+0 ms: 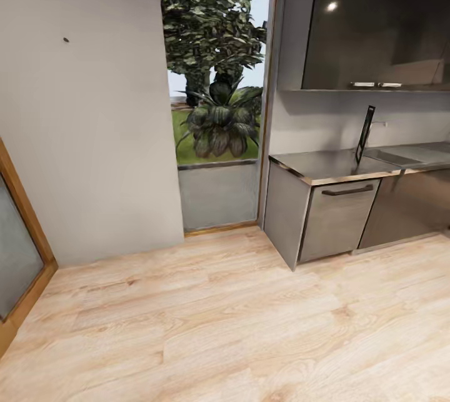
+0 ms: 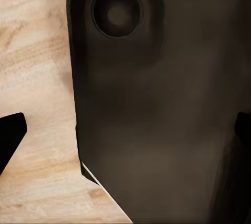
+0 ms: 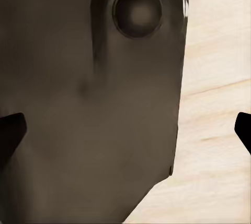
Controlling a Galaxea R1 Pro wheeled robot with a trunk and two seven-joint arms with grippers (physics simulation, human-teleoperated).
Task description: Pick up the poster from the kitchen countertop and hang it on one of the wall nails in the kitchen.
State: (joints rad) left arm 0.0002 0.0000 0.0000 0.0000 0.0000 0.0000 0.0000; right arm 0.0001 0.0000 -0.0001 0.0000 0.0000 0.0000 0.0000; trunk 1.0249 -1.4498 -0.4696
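On the pale grey wall at the left, a tiny dark nail [image 1: 66,39] sits high up. The steel kitchen countertop [image 1: 325,167] stands at the right, with a sink [image 1: 394,156] and tap [image 1: 377,124]. A thin dark panel, the poster [image 1: 365,133], stands on the countertop beside the sink, seen almost edge-on, so its picture cannot be made out. In the left wrist view my left gripper [image 2: 125,135] is open, with black fingertips [image 2: 10,135] at the picture's sides. In the right wrist view my right gripper [image 3: 125,130] is open too, holding nothing.
A tall glass opening [image 1: 215,95] with plants outside lies between the nail wall and the cabinets. A wood-framed door [image 1: 19,246] is at the far left. Dark upper cabinets [image 1: 375,20] hang over the worktop. Light wooden floor [image 1: 225,321] stretches ahead. A dark part of my own body [image 2: 157,104] lies under both wrists.
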